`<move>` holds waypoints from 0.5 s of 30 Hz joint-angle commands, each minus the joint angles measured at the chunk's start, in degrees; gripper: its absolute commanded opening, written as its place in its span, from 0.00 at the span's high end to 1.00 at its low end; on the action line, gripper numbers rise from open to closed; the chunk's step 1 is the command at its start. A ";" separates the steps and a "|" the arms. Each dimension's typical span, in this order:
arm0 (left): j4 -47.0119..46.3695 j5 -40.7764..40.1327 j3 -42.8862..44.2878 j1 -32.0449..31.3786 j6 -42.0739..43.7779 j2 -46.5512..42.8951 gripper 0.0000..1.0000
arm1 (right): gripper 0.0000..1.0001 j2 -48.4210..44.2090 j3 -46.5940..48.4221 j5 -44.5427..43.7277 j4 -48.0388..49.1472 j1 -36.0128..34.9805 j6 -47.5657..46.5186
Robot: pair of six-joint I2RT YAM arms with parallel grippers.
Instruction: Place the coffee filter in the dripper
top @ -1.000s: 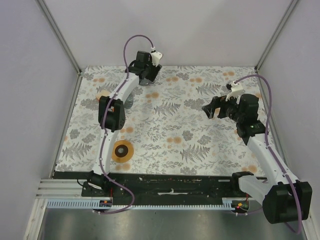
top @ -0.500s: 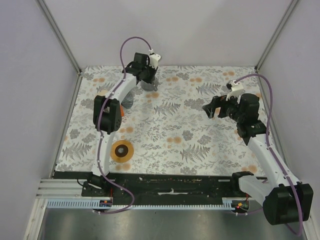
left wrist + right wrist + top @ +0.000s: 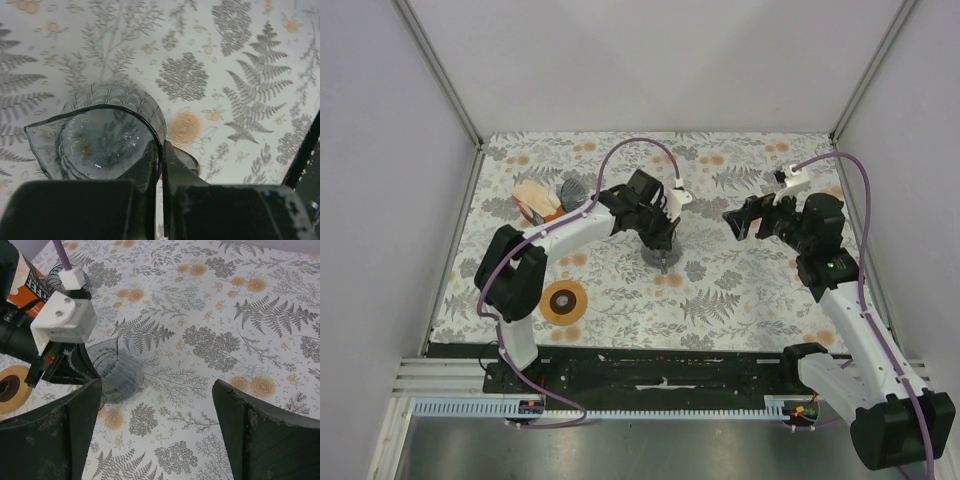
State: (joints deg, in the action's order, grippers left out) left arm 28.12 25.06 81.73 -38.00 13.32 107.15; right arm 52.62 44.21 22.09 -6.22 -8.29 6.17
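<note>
The left gripper (image 3: 661, 243) is pinched shut on the rim of the glass cup (image 3: 662, 258), 1 finger inside the wall and 1 outside, as the left wrist view shows (image 3: 161, 161). The cup (image 3: 100, 142) is upright near the middle of the fern-print mat (image 3: 740, 300), its spout pointing away from the fingers; whether its base touches the mat cannot be told.

The right gripper (image 3: 740, 222) hangs at 3 o'clock of the cup, jaws spread wide and holding nothing. In its own view (image 3: 157, 390) the cup (image 3: 117, 375) lies beyond the gap, apart from both fingers.

The dripper (image 3: 572, 190) is at 10 o'clock of the cup, touching or just beside the orange packet (image 3: 535, 200), near the mat's left edge and well apart from both grippers. The amber ring (image 3: 565, 300) lies flat at 8 o'clock, near the front edge. No single coffee filter can be told apart from the cream stack at the packet.

Bare mat runs from the cup toward 6 o'clock up to the front rail (image 3: 650, 365), and toward 12 o'clock up to the back wall (image 3: 650, 70). The left forearm spans the stretch between cup and dripper.
</note>
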 commanded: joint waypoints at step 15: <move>6.84 10.27 1.39 -1.38 3.54 -12.04 0.30 | 0.02 -5.77 1.23 -1.08 -2.31 -1.81 -0.46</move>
State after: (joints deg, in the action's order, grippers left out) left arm 28.69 32.18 76.01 -39.40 13.30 102.21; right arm 48.16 44.21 21.32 -8.86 -9.74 6.15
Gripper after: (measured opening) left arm 0.696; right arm 0.980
